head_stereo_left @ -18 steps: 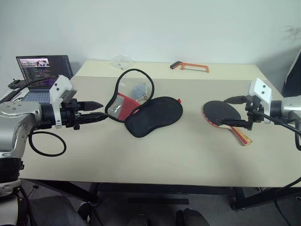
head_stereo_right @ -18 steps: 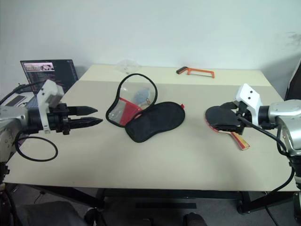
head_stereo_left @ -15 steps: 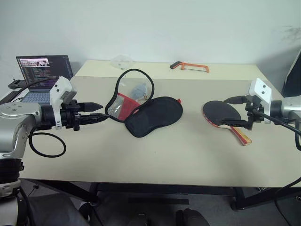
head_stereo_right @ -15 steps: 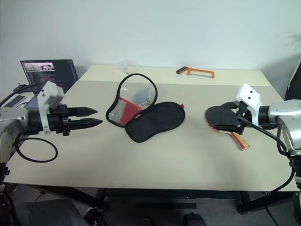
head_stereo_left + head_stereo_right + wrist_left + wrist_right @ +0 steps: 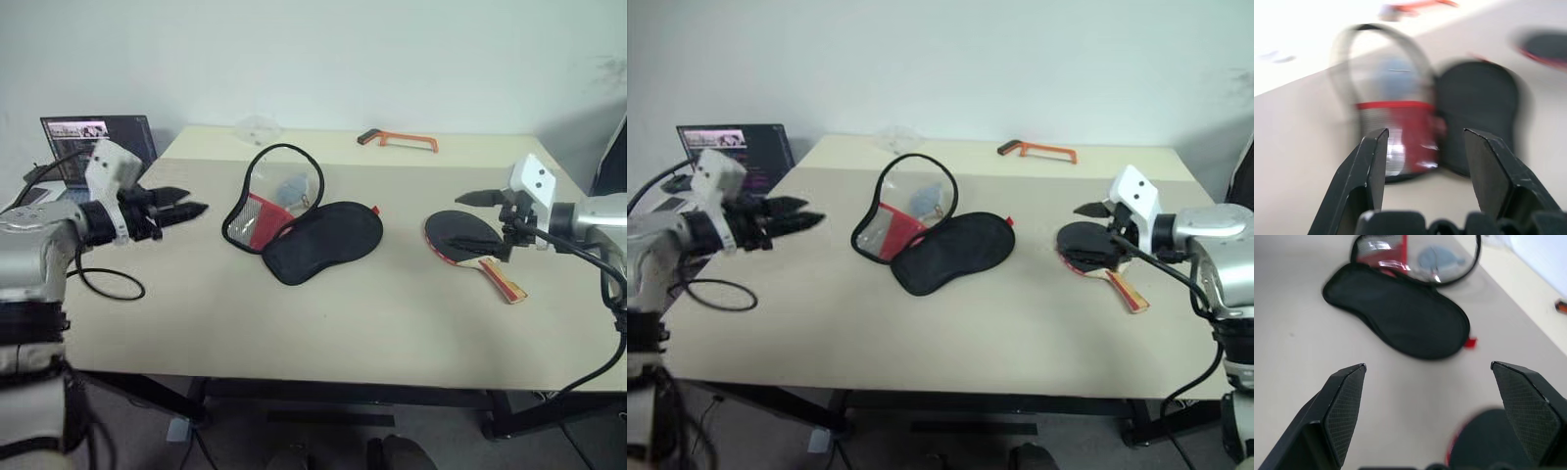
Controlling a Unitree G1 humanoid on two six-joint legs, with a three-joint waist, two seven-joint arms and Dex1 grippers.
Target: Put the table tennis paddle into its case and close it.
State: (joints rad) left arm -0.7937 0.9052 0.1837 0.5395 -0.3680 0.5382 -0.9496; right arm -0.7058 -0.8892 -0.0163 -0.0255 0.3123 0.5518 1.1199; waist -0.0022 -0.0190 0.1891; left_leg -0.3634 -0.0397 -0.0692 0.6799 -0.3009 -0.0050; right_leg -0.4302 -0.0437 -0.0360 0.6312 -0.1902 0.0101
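Lying flat on the right side of the table [image 5: 323, 333], the table tennis paddle [image 5: 470, 238] is showing its round black blade with a red rim, wooden handle striped red, yellow and black pointing toward the near right corner. The right gripper [image 5: 487, 227] is hovering just over the blade, fingers spread wide, nothing between them.

The case [image 5: 294, 222] is sitting unzipped near the table's middle, well apart from the paddle: one black fabric half is lying face down, the other half is tilting up with a red panel, a mesh pocket and black piping looping around it. The left gripper [image 5: 186, 201] is hanging above the table's left edge, pointing toward the case, fingers apart and empty, clear of the fabric.

Surface is a plain beige tabletop on a dark frame. An orange-framed hacksaw [image 5: 397, 139] is lying along the far edge, a small clear plastic bag [image 5: 257, 127] is sitting near the far left corner. A laptop [image 5: 98, 137] with a lit screen is standing just off the table's left side. A bare white wall [image 5: 323, 59] is running behind it all.
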